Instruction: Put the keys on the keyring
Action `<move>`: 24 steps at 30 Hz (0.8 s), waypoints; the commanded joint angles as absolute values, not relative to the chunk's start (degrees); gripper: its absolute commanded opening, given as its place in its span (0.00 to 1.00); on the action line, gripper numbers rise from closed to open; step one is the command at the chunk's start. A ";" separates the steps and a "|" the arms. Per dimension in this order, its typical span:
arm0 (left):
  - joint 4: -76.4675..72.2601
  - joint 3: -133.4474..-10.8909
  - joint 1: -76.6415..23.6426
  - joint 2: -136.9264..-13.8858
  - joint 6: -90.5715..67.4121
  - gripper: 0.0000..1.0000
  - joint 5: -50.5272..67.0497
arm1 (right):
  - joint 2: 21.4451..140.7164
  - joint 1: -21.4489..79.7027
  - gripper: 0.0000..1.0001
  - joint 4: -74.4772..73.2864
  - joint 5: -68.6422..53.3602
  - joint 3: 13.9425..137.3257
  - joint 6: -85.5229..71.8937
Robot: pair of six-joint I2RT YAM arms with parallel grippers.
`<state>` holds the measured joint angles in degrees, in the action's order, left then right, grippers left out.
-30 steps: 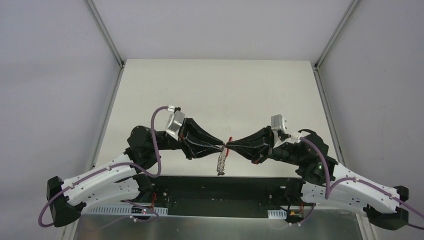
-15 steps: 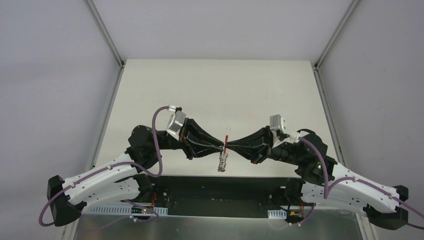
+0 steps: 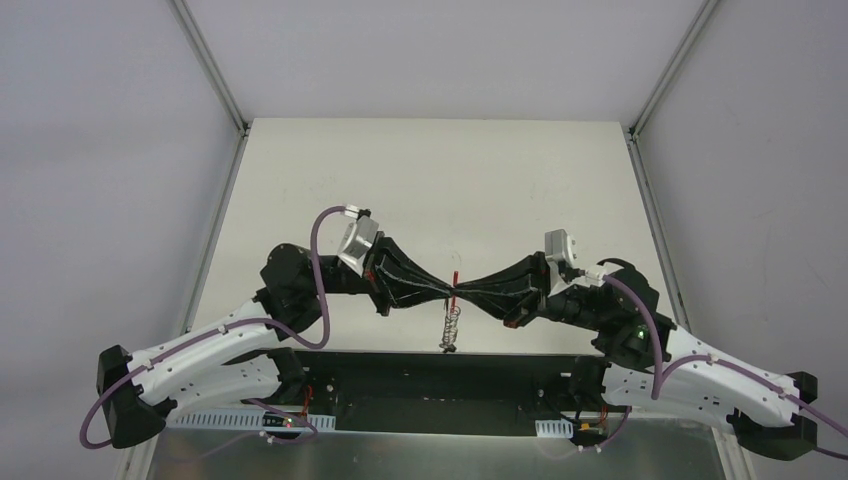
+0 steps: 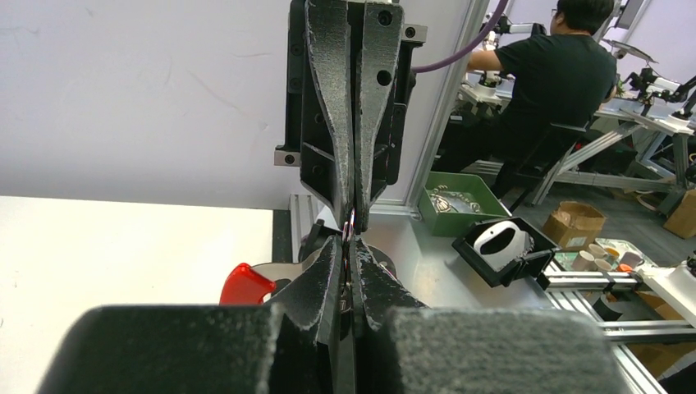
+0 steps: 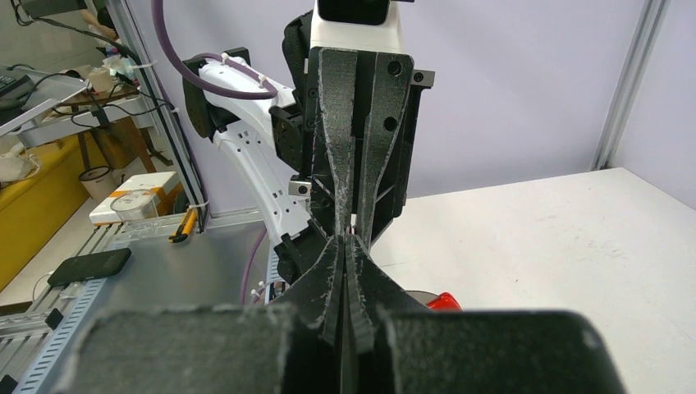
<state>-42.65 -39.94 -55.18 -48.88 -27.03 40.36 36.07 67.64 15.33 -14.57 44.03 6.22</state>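
My left gripper (image 3: pixel 444 292) and right gripper (image 3: pixel 463 293) meet tip to tip above the table's near middle, both shut. Between the tips is the keyring: its red tag (image 3: pixel 455 279) sticks up, and its silver loops (image 3: pixel 451 326) hang straight down. In the left wrist view my left gripper (image 4: pixel 351 246) pinches a thin ring wire (image 4: pixel 351 223), with the right gripper (image 4: pixel 354 201) closed opposite it. The red tag (image 4: pixel 244 284) and its grey-white strap (image 4: pixel 279 269) lie left of my fingers. In the right wrist view my right gripper (image 5: pixel 345 243) is closed, with the red tag (image 5: pixel 443 300) beside it. The black-headed key is hidden.
The white table (image 3: pixel 430 180) stretches behind the grippers between grey walls. A black bar and metal rail (image 3: pixel 430 385) run along the near edge by the arm bases. Beyond the table, the left wrist view shows a green bin (image 4: pixel 460 197) and a black holder (image 4: pixel 505 250).
The left wrist has shifted slightly right and rolled. The hanging silver loops are much as before. The left gripper has closed from slightly open; the right stays shut.
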 commanded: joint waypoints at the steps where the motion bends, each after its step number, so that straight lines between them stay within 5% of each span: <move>1: -39.11 -43.90 -55.85 -49.46 -26.84 0.00 40.84 | 35.70 67.68 0.00 20.41 -14.86 45.45 6.46; 5: -31.35 -47.22 -55.87 -50.18 -25.49 0.00 40.10 | 35.48 67.67 0.00 16.46 -14.18 46.88 5.81; 10: -17.94 -52.35 -55.85 -51.52 -22.94 0.00 40.38 | 34.53 67.65 0.25 3.30 -13.39 51.15 5.90; 14: -9.59 -55.76 -55.88 -52.30 -21.43 0.00 41.69 | 34.22 67.62 0.35 -8.33 -11.20 54.13 4.56; 24: 10.47 -63.51 -55.83 -55.70 -17.98 0.00 43.89 | 34.98 67.63 0.45 -23.53 -7.01 58.70 1.41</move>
<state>2.92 -59.46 -55.20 -55.09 -20.16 41.56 34.20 67.59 -17.37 -9.50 55.11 3.14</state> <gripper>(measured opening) 0.009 0.459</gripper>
